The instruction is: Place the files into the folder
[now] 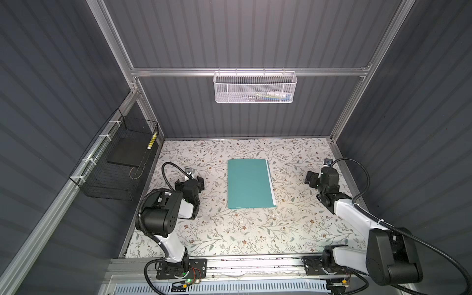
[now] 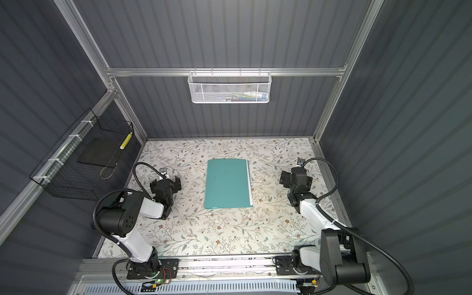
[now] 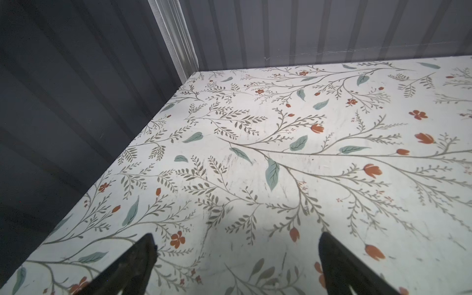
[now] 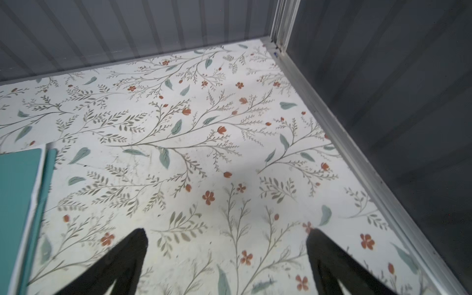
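Note:
The teal-green folder (image 1: 249, 184) (image 2: 226, 184) lies shut and flat in the middle of the floral table in both top views. A thin white edge of the files (image 1: 271, 184) (image 2: 250, 184) sticks out along its right side. The right wrist view shows the same folder (image 4: 15, 204) and the files' edge (image 4: 37, 178). My left gripper (image 1: 190, 179) (image 2: 165, 181) (image 3: 237, 237) hovers left of the folder, open and empty. Right of the folder, my right gripper (image 1: 323, 176) (image 2: 297, 179) (image 4: 226, 232) is open, with only bare table between its fingers.
A black wire basket (image 1: 112, 163) on the left wall holds a dark grey slab (image 1: 126, 153). A white mesh basket (image 1: 254, 88) hangs on the back rail. Grey panel walls close in the floral table (image 1: 229, 229) on three sides.

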Robot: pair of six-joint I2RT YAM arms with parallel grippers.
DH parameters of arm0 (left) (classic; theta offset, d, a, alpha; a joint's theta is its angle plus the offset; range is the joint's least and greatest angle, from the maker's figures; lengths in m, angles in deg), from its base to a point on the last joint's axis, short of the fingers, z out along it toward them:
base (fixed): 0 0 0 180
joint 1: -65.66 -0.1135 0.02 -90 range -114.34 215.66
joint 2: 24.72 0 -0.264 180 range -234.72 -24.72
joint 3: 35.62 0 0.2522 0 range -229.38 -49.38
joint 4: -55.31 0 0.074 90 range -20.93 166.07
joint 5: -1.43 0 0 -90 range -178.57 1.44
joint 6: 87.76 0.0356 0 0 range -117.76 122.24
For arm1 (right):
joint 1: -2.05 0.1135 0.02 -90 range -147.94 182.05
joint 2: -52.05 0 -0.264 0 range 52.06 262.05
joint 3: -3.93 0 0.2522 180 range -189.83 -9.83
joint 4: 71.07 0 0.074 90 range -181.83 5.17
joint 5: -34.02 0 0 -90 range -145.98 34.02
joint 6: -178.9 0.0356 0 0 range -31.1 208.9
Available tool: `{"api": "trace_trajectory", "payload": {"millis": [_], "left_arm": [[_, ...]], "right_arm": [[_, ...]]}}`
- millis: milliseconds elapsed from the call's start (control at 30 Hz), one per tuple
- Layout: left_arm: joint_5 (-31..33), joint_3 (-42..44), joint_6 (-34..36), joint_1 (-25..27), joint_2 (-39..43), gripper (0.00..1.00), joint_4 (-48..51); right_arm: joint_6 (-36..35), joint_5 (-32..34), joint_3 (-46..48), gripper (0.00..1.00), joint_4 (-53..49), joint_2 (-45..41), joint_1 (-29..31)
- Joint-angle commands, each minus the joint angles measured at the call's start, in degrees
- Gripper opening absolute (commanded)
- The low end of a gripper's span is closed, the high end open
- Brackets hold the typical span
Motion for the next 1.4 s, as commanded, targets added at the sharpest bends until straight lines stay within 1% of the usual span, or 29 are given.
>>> {"api": "trace_trajectory", "payload": {"millis": [0,67,133,167,200,233,267,300,333,367,400,433,467,567,633,700,1367], "left_arm": [[-0.37,-0.31,-1.02,-0.35,0.69,1.0,1.02],[-0.34,-0.27,-1.03,-0.36,0.71,0.99,1.0],[-0.38,-0.27,-1.0,-0.34,0.7,1.0,1.0],[-0.3,-0.27,-1.03,-0.37,0.69,1.0,1.0],[-0.31,-0.27,-1.02,-0.36,0.69,1.0,1.04],[-0.38,-0.27,-1.1,-0.38,0.7,1.0,1.0],[-0.38,-0.27,-1.05,-0.36,0.69,0.99,1.0],[-0.37,-0.27,-1.02,-0.37,0.71,1.0,1.04],[-0.31,-0.27,-1.04,-0.43,0.7,1.0,1.07],[-0.34,-0.27,-1.04,-0.31,0.74,1.0,1.0],[-0.38,-0.34,-1.05,-0.36,0.69,1.0,1.0],[-0.38,-0.27,-1.08,-0.36,0.69,1.0,1.0],[-0.38,-0.27,-1.06,-0.36,0.74,1.0,1.0],[-0.38,-0.27,-0.97,-0.38,0.74,1.0,1.0],[-0.38,-0.27,-1.09,-0.36,0.69,1.0,1.0],[-0.38,-0.27,-1.04,-0.36,0.69,1.0,1.0],[-0.38,-0.27,-1.02,-0.36,0.76,1.0,1.0]], "right_arm": [[-5.3,0.16,3.95,0.99,16.74,3.12,-0.38],[-6.44,-4.17,7.23,0.99,28.34,5.51,-1.26],[-5.41,-4.68,8.34,0.99,33.64,9.07,-2.15],[-3.23,-6.63,8.77,0.99,31.36,7.99,-3.78],[-1.53,-8.74,9.73,0.99,33.01,8.49,-5.71],[-1.87,-8.81,11.89,0.99,40.31,10.72,-6.03],[-1.96,-8.12,12.49,0.99,42.46,11.5,-5.76],[-1.5,-8.25,10.83,0.99,35.5,9.42,-5.75],[-1.66,-8.57,10.4,0.99,34.16,8.93,-5.73],[-2.09,-8.47,11.5,0.99,39.33,10.44,-5.69],[-2.45,-7.38,12.14,0.99,41.39,11.11,-5.08],[-2.8,-5.76,11.91,0.99,39.38,10.17,-4.3],[-2.94,-5.69,11.56,0.99,37.78,9.57,-3.97],[-3.37,-5.76,12.25,0.99,41.39,10.9,-3.97],[-3.14,-5.79,11.73,0.99,39.21,10.27,-3.97],[-3.29,-6.04,11.77,0.99,40.37,10.81,-3.97],[-2.51,-8.86,10.36,0.99,37.3,10.79,-5.27]]}}
